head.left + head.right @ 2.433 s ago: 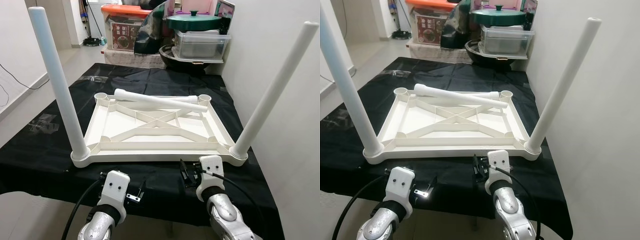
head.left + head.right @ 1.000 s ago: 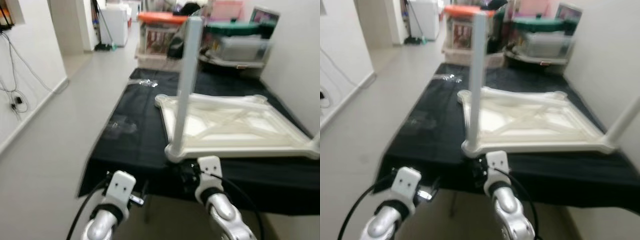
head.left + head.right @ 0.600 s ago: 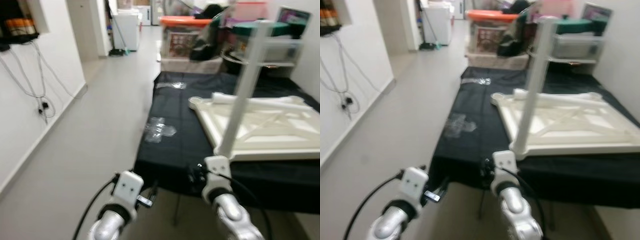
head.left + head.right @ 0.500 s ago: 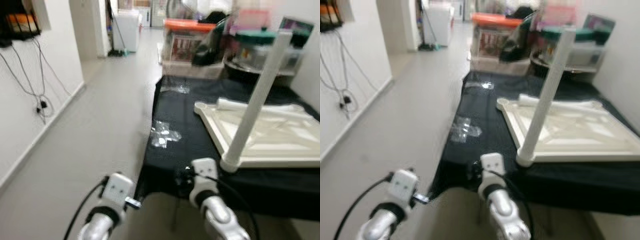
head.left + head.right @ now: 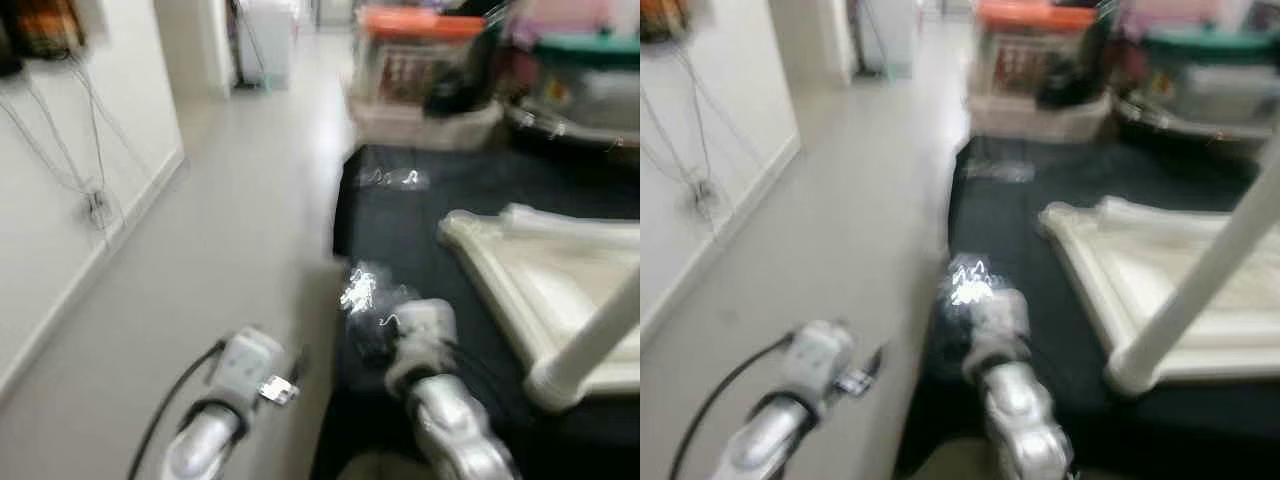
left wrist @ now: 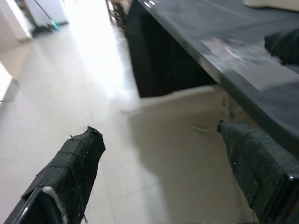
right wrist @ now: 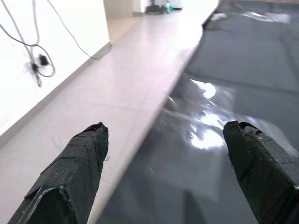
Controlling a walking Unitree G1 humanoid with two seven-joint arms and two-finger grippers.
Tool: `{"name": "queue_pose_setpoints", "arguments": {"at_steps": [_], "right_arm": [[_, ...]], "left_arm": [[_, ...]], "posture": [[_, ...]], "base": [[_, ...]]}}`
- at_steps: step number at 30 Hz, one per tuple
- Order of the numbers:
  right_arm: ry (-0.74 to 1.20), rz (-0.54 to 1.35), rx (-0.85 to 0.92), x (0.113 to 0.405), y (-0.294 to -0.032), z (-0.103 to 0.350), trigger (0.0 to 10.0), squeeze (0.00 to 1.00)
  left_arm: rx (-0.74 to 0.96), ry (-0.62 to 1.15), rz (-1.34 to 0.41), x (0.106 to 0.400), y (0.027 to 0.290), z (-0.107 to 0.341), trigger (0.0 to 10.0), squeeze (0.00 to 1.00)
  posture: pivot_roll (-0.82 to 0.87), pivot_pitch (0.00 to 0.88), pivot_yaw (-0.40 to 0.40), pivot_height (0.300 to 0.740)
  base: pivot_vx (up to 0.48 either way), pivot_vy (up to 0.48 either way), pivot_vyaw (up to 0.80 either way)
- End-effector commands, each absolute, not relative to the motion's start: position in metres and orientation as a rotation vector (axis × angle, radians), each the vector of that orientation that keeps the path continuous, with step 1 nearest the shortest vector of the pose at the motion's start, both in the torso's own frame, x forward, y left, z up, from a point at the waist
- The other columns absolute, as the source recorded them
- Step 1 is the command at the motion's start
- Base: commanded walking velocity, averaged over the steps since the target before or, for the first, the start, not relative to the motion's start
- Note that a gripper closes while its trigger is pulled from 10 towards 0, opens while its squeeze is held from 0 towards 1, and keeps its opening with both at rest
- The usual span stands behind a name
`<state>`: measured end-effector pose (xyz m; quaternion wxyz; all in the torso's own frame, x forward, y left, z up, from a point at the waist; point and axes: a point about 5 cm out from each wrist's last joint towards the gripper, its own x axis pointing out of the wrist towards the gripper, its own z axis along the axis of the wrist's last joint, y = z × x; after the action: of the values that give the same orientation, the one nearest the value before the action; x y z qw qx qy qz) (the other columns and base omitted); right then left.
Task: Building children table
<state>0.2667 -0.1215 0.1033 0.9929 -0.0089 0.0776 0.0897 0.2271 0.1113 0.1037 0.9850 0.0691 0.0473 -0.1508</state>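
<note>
I see the white children table top [image 5: 560,290] lying upside down at the right on the black-covered table [image 5: 420,240], one white leg [image 5: 590,340] standing at its near corner. Wrist views show each tool spread open: left tool [image 6: 159,182] over floor [image 6: 70,93], right tool [image 7: 163,168] above the table's left edge.

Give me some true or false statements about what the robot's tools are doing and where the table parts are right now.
1. The left tool is open, holding nothing. True.
2. The right tool is shut on a white leg. False: it is open, over the black cloth near its edge.
3. The white table top lies upside down on the black cloth. True.
4. The table top sits on the bare floor. False: it rests on the cloth-covered surface.
5. A white leg stands in the near corner socket. True.
</note>
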Motion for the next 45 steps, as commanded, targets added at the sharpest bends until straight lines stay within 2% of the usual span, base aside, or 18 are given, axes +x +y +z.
{"name": "queue_pose_setpoints", "arguments": {"at_steps": [1, 7, 18, 31, 36, 38, 43, 45], "right_arm": [[0.147, 0.159, -0.029, 0.266, -0.129, 0.104, 10.0, 0.00], [0.052, 0.143, -0.020, 0.276, -0.133, 0.121, 10.0, 0.00], [0.004, 0.147, -0.023, 0.288, -0.132, 0.133, 10.0, 0.00], [-0.047, 0.196, -0.016, 0.296, -0.122, 0.143, 10.0, 0.00], [-0.048, 0.102, -0.005, 0.305, -0.132, 0.148, 10.0, 0.00], [-0.074, -0.032, -0.032, 0.317, -0.157, 0.158, 10.0, 0.00], [-0.098, -0.089, -0.020, 0.326, -0.182, 0.167, 10.0, 0.00], [-0.098, -0.089, -0.020, 0.326, -0.182, 0.167, 10.0, 0.00]], "left_arm": [[0.117, 0.113, -0.325, 0.224, 0.106, 0.100, 10.0, 0.00], [0.130, 0.101, -0.322, 0.224, 0.106, 0.102, 10.0, 0.00], [0.109, 0.129, -0.323, 0.223, 0.105, 0.100, 10.0, 0.00], [0.079, 0.135, -0.313, 0.222, 0.105, 0.099, 10.0, 0.00], [0.077, 0.137, -0.316, 0.222, 0.104, 0.099, 10.0, 0.00], [0.076, 0.141, -0.317, 0.222, 0.104, 0.098, 10.0, 0.00], [0.074, 0.144, -0.320, 0.221, 0.104, 0.098, 10.0, 0.00], [0.074, 0.144, -0.320, 0.221, 0.104, 0.098, 10.0, 0.00]], "posture": [[0.08, 0.000, -0.054, 0.740], [0.09, 0.000, -0.059, 0.740], [0.09, 0.000, -0.069, 0.740], [0.09, 0.000, -0.070, 0.740], [0.10, 0.000, -0.076, 0.740], [0.10, 0.000, -0.077, 0.740], [0.09, 0.000, -0.075, 0.740], [0.09, 0.000, -0.075, 0.740]], "base": [[0.000, 0.000, 0.00], [0.000, 0.000, 0.00], [0.117, -0.356, 0.00], [0.000, 0.000, 0.00], [0.000, 0.000, 0.00], [0.000, 0.000, 0.00], [0.000, 0.000, 0.00], [0.000, 0.000, 0.00]]}}
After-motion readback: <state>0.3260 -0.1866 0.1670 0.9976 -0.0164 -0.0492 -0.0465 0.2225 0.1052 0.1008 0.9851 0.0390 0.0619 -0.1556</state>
